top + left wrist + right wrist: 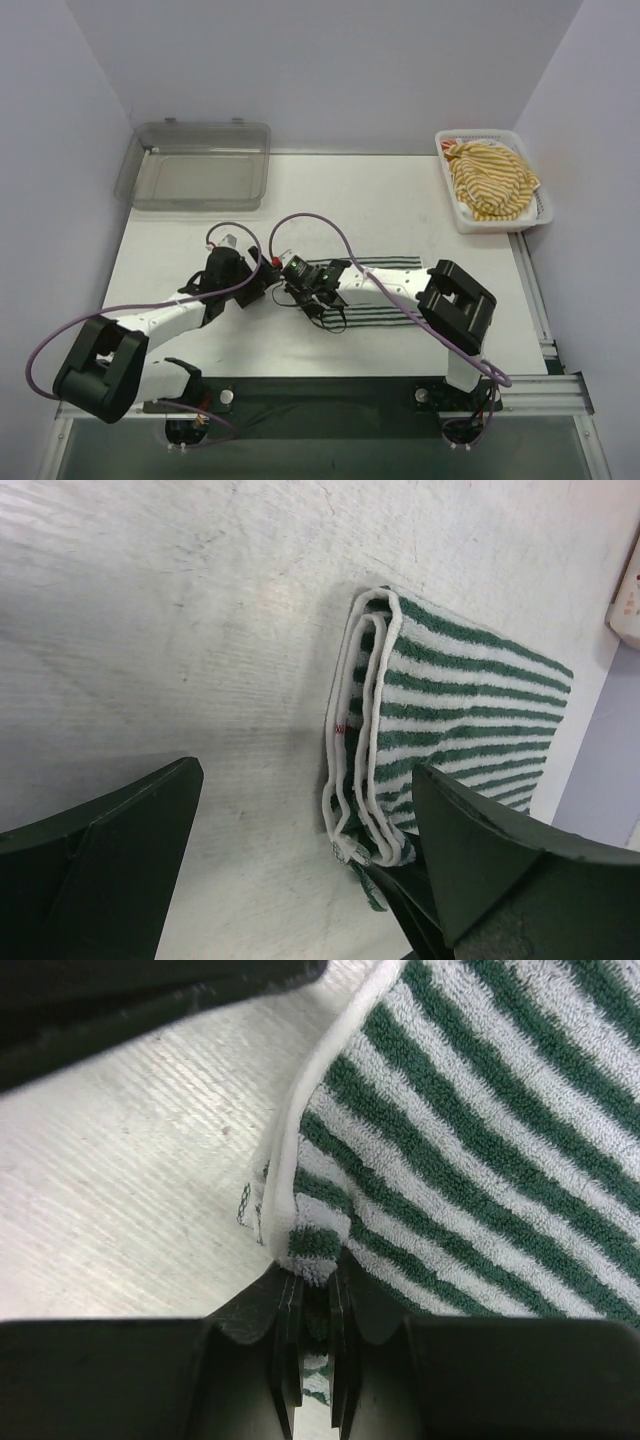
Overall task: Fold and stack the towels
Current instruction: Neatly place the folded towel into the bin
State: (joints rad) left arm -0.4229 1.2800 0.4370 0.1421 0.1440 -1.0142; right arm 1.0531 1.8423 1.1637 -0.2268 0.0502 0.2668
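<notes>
Gripping a corner of the folded green-striped towel (pixel 480 1140) on the surface (pixel 380 200), the right pincer (pixel 310 1290) is clenched; the left pincer (pixel 300 850) stands released just beside it. A thin bite may slip and unfold the layers. The basket (pixel 462 222) holds the yellow-striped towel (pixel 490 180); the tray (pixel 195 165) shows none.

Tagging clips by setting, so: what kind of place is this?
Likely a robotics lab test cell: a white table closed in by plain white walls, a left arm and right arm bolted at its near edge, and a green-striped towel set out to handle.
</notes>
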